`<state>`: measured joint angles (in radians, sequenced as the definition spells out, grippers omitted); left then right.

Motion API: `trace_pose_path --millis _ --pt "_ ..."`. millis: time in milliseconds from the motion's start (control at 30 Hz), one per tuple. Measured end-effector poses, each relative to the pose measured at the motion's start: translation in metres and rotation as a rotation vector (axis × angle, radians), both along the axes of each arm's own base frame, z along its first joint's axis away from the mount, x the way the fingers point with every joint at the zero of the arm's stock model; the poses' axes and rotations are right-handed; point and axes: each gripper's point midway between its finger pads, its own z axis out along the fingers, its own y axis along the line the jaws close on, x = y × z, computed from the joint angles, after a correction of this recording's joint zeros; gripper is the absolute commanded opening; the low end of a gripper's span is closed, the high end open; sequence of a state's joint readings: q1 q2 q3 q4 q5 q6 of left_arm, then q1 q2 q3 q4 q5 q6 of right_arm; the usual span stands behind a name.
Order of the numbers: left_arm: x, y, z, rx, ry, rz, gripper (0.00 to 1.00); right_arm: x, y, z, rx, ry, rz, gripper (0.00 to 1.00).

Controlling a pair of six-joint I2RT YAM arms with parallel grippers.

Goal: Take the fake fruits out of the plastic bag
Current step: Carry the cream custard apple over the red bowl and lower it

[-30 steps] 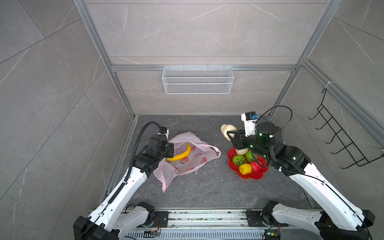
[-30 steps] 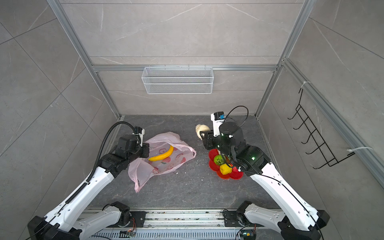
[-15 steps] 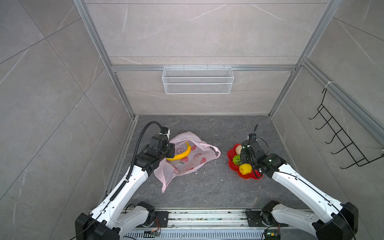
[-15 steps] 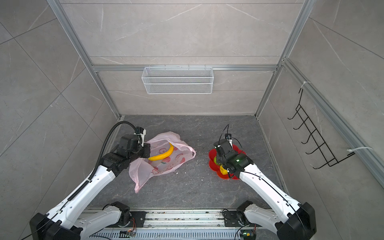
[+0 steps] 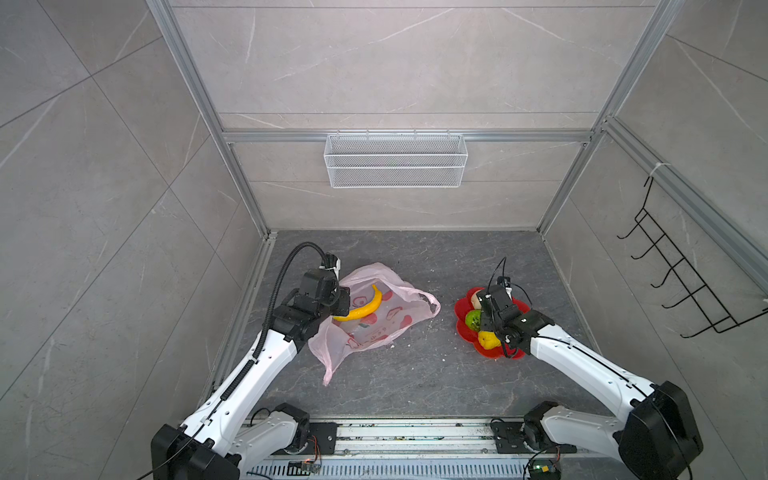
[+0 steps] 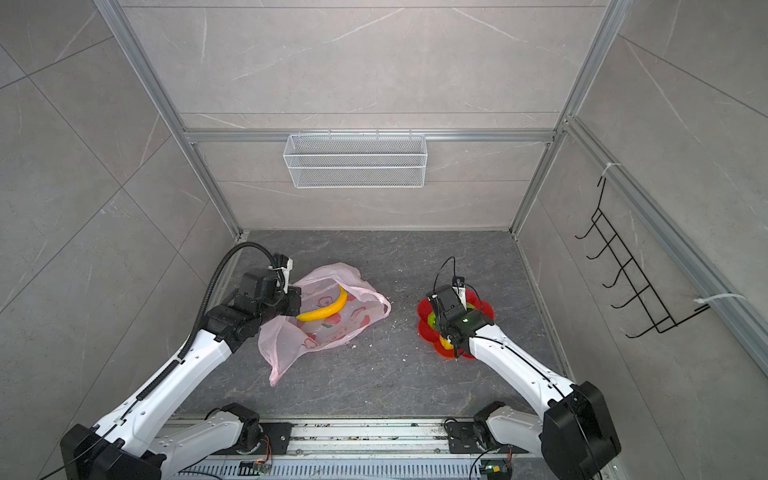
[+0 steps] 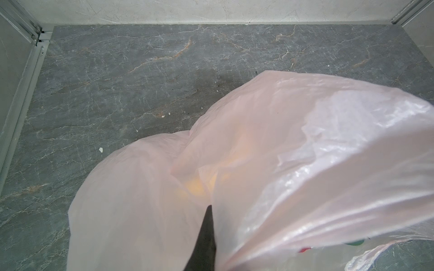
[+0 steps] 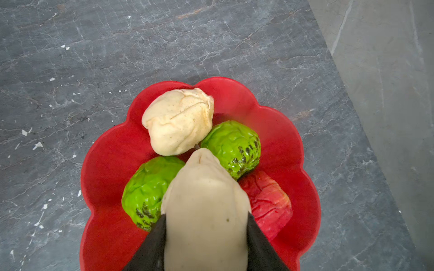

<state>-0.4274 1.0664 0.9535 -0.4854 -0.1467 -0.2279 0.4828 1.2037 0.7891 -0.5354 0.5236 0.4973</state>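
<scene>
Pale-pink film of the plastic bag (image 5: pixel 401 328) is lying crumpled at approx. 9 o'clock on the table (image 5: pixel 415 386). The banana (image 5: pixel 362 309) is sitting in it toward the bag's 10 o'clock side and, judging by what's showing, is the only fruit not yet out. The left gripper (image 5: pixel 342 299) is working at the bag's 9 o'clock edge, jaws pinched shut on the film and holding it up. In the left wrist view the bag is billowing round the dark finger (image 7: pixel 205 234) w/ a yellow glow coming through.

At 3 o'clock on the table the red plate (image 8: pixel 105 164) is carrying the rest: a cream lump (image 8: pixel 178 122), a green ball (image 8: pixel 232 145), a 2nd green ball (image 8: pixel 148 194), a red fruit (image 8: pixel 267 204) and, at the plate's 6 o'clock in a top view, a yellow lump (image 5: pixel 488 340). The right gripper (image 8: pixel 206 214) is hanging low over the plate, jaws part-closed and clamping a 2nd cream lump (image 8: pixel 204 185). Its nose is pointing down btwn the two green balls. Can't tell if it's touching them.

Step in hand is prob. setting this lump on the plate. The next move is calling for widening the right jaws to release, then lifting straight up, since the pile is getting crowded and the lump may roll. After that the arm is heading for the banana at 9 o'clock, w/ the left jaws keeping the bag held up.
</scene>
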Motion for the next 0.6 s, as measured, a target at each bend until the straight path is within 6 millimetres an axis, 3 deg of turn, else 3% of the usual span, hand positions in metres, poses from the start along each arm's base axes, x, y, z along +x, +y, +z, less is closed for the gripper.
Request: trace_pose_path --millis 233,600 --pt "0.0 -0.0001 0.0 0.0 0.0 0.0 0.02 -0.0006 -0.0018 -0.0038 0.003 0.004 -0.006 0.24" --pt "-0.0008 0.0001 0.0022 -0.004 -0.006 -0.001 0.02 -0.0032 -0.0026 -0.0068 0.006 0.019 -0.017 0.43"
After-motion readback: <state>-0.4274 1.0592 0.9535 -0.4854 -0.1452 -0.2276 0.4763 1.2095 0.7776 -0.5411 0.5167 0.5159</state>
